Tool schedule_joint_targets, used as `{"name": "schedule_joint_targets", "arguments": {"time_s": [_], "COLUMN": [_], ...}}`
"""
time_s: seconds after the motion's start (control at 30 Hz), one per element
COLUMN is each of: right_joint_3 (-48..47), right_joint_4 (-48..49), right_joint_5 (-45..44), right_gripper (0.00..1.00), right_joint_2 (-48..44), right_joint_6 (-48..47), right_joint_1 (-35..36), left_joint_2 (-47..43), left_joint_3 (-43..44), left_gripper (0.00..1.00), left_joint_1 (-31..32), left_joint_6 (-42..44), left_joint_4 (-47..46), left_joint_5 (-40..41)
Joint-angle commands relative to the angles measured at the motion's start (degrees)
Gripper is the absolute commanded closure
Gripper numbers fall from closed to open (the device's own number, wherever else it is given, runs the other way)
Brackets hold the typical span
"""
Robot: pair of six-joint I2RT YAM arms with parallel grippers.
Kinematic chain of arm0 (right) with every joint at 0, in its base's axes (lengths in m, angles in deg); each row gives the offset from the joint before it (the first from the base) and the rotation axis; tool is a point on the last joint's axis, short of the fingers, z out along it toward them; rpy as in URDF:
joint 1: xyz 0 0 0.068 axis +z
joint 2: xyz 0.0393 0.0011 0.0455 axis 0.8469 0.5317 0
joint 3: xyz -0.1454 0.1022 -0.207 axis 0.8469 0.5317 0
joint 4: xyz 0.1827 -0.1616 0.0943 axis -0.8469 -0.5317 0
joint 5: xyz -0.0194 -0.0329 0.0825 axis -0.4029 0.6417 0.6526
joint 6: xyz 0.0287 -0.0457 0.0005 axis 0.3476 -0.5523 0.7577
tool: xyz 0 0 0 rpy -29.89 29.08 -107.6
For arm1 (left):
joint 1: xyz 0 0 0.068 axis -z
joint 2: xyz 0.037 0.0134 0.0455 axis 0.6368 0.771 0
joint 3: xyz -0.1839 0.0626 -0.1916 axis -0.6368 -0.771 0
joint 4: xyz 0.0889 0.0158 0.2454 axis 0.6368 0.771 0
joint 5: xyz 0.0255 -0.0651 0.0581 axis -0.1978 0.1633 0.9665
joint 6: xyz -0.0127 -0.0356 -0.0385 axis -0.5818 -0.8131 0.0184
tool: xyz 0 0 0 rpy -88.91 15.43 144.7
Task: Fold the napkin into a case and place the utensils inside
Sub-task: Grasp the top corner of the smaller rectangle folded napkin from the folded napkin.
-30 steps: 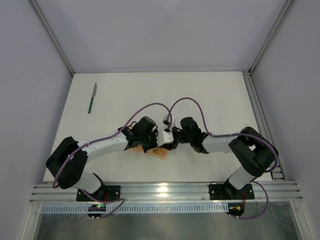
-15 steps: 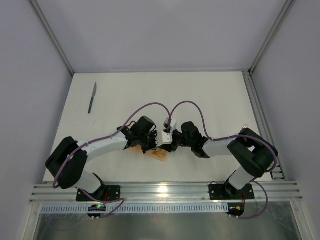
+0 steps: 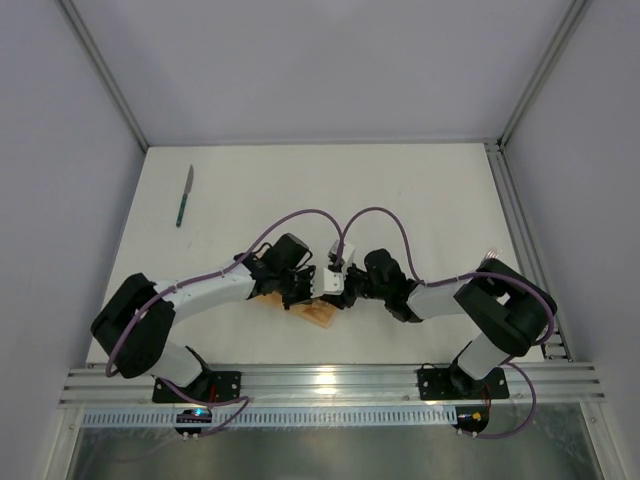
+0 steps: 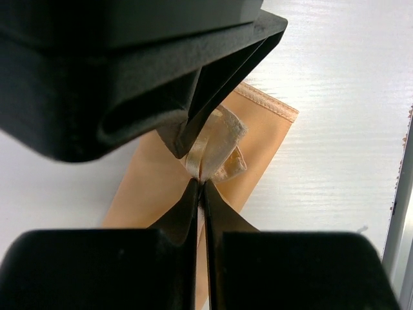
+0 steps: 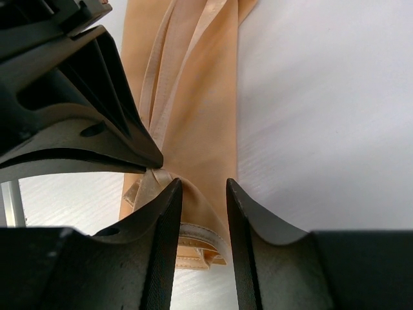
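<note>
The peach-orange napkin (image 3: 318,314) lies folded into a narrow oblong case (image 5: 193,84) near the table's front middle, mostly hidden under both wrists in the top view. My left gripper (image 4: 201,183) is shut on a lifted fold of the cloth (image 4: 219,139) at the case's end. My right gripper (image 5: 203,186) faces it closely, its jaws partly open and straddling a raised layer of the same cloth; the left gripper's fingers (image 5: 97,123) show just beyond. A teal-handled knife (image 3: 185,195) lies far off at the back left. A fork lies at the right, mostly hidden under the right arm.
Purple cables (image 3: 340,215) loop above both wrists. A metal rail (image 3: 330,382) runs along the table's near edge, and grey walls with aluminium posts (image 3: 535,75) close in the back and sides.
The right gripper has barely moved, staying close to the left gripper at the napkin. The left arm has held still.
</note>
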Motion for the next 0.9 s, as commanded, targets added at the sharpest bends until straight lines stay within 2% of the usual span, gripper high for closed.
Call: {"name": "schedule_joint_targets", "arguments": {"time_s": [0.0,0.43,0.7,0.87], "right_joint_3": [2.6,4.2,7.3,5.8], "right_joint_4": [2.1,1.8,3.0,2.3], "right_joint_5": [8.8,2.2,0.4,-0.1], "right_gripper": [0.62,0.58,0.55,0.55], "right_joint_2": [-1.3,-3.9,-9.8,-7.8], "right_joint_6": [-6.2,-4.8,-3.0,-3.5], "right_joint_1": [2.6,7.7,8.4,8.5], "left_joint_2": [-0.4,-0.8,-1.8,-2.7], "left_joint_3": [1.5,1.0,0.1,-0.5], "left_gripper": [1.0,1.0,1.0,1.0], "left_joint_1": [-3.7,-3.9,-4.2,-4.3], "left_joint_6": [-6.2,-5.8,-5.0,-4.4], "left_joint_4": [-4.8,-5.2,-4.8,-3.6], "left_joint_5": [4.3,4.4,2.7,1.4]}}
